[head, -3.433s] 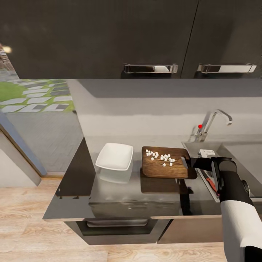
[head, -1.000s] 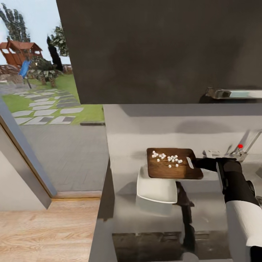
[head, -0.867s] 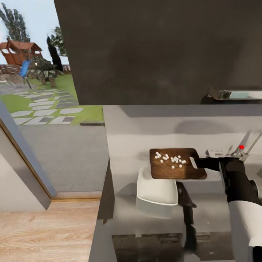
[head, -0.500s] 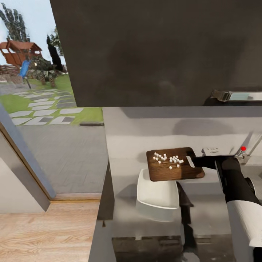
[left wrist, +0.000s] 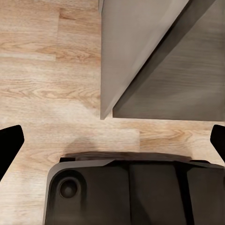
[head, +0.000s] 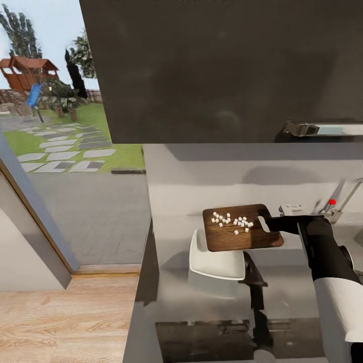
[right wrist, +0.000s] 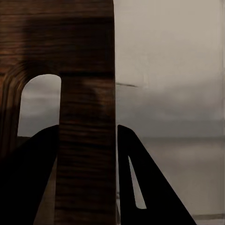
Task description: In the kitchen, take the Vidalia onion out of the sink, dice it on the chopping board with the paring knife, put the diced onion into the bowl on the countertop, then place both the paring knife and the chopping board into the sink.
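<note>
We find the right gripper (head: 272,223) clamped on the handle end of the chopping board (head: 241,234), which since a few seconds ago has been lifted off the countertop (head: 282,287) and carried left. It now hangs level over the bowl's (head: 214,262) far right part. The diced onion (head: 232,221) remains on the board, so tipping is outstanding; the left gripper (left wrist: 112,145) stands open over the floor.
</note>
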Tool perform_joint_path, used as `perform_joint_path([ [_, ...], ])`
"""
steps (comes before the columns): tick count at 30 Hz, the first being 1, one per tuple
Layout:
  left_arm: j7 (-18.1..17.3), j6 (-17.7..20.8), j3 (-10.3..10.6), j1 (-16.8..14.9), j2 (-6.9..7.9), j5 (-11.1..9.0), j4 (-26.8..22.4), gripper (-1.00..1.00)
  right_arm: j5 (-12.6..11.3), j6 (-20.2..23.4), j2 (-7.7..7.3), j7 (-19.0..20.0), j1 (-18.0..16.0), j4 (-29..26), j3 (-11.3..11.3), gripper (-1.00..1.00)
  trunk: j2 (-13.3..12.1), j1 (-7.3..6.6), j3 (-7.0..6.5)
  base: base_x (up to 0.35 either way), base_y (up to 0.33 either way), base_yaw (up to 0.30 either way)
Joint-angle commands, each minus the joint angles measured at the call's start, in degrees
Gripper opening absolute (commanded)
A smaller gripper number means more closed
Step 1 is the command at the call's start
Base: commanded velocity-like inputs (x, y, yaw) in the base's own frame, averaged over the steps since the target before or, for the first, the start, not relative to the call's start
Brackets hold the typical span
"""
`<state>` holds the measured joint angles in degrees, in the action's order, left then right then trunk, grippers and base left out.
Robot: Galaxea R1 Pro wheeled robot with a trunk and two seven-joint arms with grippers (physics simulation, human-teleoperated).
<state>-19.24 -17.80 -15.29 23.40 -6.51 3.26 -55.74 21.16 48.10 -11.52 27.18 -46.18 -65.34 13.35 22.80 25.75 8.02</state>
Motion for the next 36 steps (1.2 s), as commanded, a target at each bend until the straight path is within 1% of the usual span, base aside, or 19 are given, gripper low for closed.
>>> perform_joint_path([
  [1, -0.35, -0.15, -0.26, -0.02, -0.08, 0.34, -0.07, 1.00, 0.55, 0.15, 0.01, 0.54, -0.05, -0.05, 0.08, -1.00, 0.12, 0.04, 0.11, 0.000, 0.000, 0.000],
  [7, -0.35, -0.13, -0.26, -0.02, -0.08, 0.34, -0.07, 1.00, 0.82, 0.13, 0.06, 0.31, -0.05, -0.13, -0.66, -1.00, 0.12, 0.04, 0.11, 0.000, 0.000, 0.000],
  [10, -0.35, -0.14, -0.26, -0.02, -0.08, 0.34, -0.07, 1.00, 2.60, 0.08, 0.09, 0.26, -0.05, -0.32, -0.76, -1.00, 0.12, 0.04, 0.11, 0.000, 0.000, 0.000],
  [12, -0.35, -0.13, -0.26, -0.02, -0.08, 0.34, -0.07, 1.00, 5.34, 0.07, 0.14, 0.14, -0.06, -0.46, -0.75, -1.00, 0.12, 0.04, 0.11, 0.000, 0.000, 0.000],
  [14, -0.35, -0.13, -0.26, -0.02, -0.08, 0.34, -0.07, 1.00, 6.63, 0.00, 0.17, -0.47, -0.05, -0.50, -0.77, -1.00, 0.12, 0.04, 0.11, 0.000, 0.000, 0.000],
  [17, -0.35, -0.13, -0.26, -0.02, -0.08, 0.34, -0.08, 1.00, 7.20, -0.30, 0.18, -1.51, -0.05, -0.60, -0.78, -1.00, 0.12, 0.04, 0.11, 0.000, 0.000, 0.000],
  [21, -0.35, -0.13, -0.26, -0.02, -0.08, 0.34, -0.08, 1.00, 7.43, -1.81, 0.23, -3.01, -0.06, -1.21, -0.94, -1.00, 0.12, 0.04, 0.11, 0.000, 0.000, 0.000],
  [23, -0.35, -0.13, -0.26, -0.02, -0.08, 0.34, -0.08, 1.00, 7.47, -2.04, 0.26, -3.91, -0.08, -1.32, -2.22, -1.00, 0.12, 0.04, 0.11, 0.000, 0.000, 0.000],
  [25, -0.35, -0.13, -0.26, -0.02, -0.08, 0.34, -0.07, 1.00, 7.49, -2.15, 0.27, -4.61, -0.07, -1.35, -4.11, -1.00, 0.12, 0.04, 0.11, 0.000, 0.000, 0.000],
  [27, -0.35, -0.13, -0.26, -0.02, -0.08, 0.34, -0.11, 1.00, 7.49, -2.19, 0.27, -5.11, -0.06, -1.49, -5.33, -1.00, 0.12, 0.04, 0.11, 0.000, 0.000, 0.000],
  [30, -0.35, -0.13, -0.26, -0.01, -0.08, 0.34, -0.13, 1.00, 7.49, -2.16, 0.33, -5.75, -0.06, -1.74, -6.04, -1.00, 0.12, 0.04, 0.11, 0.000, 0.000, 0.000],
  [33, -0.35, -0.13, -0.26, -0.02, -0.08, 0.37, -0.15, 1.00, 7.54, -2.16, 0.35, -6.49, -0.07, -1.79, -8.51, -1.00, 0.12, 0.04, 0.11, 0.000, 0.000, 0.000],
  [36, -0.35, -0.13, -0.26, -0.02, -0.08, 0.38, -0.15, 1.00, 7.51, -2.16, 0.34, -7.14, -0.08, -1.98, -9.56, -1.00, 0.12, 0.04, 0.11, 0.000, 0.000, 0.000],
])
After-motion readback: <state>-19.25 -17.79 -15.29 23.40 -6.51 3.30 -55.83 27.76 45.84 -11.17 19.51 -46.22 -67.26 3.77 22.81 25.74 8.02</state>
